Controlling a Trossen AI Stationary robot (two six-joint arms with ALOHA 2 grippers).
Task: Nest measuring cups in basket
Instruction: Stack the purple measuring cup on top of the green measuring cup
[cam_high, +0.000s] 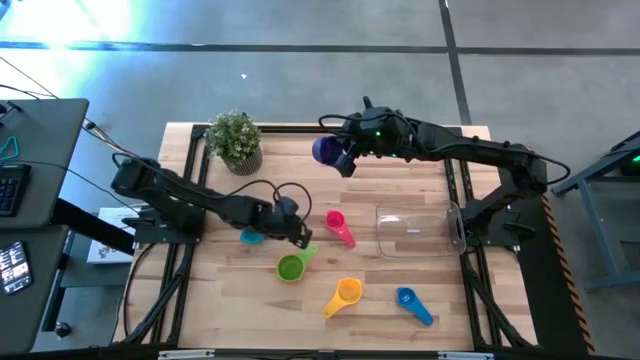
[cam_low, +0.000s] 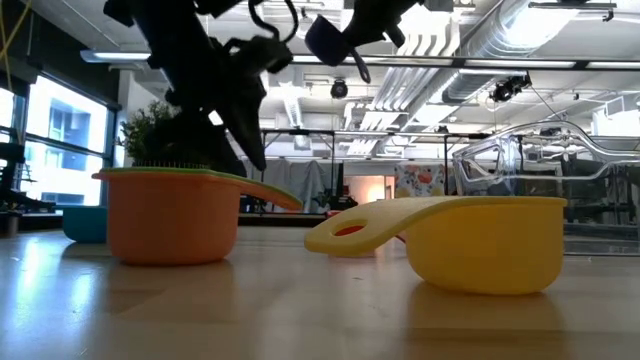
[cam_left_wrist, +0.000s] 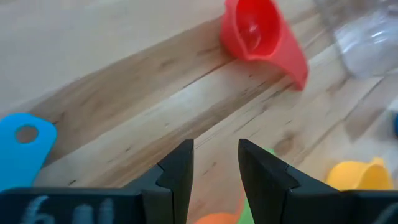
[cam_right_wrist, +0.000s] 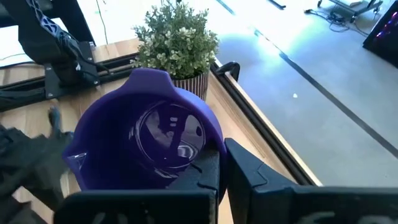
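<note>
**A:** so where's the purple measuring cup (cam_high: 325, 149) vs the basket (cam_high: 415, 232)?

**B:** right gripper (cam_high: 345, 158) is clamped on it, upper middle of frame. Basket's lower right of that, same arm's side. Left gripper (cam_high: 299, 235) is parted, empty, just above the green cup (cam_high: 290, 267).

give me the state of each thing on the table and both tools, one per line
purple cup: held in the air by the right tool, shut on it
left tool: open, empty, above the green cup
magenta cup: on the table
orange cup: upright on the table
blue cup: on the table
basket: holds no cups
teal cup: partly hidden
</note>
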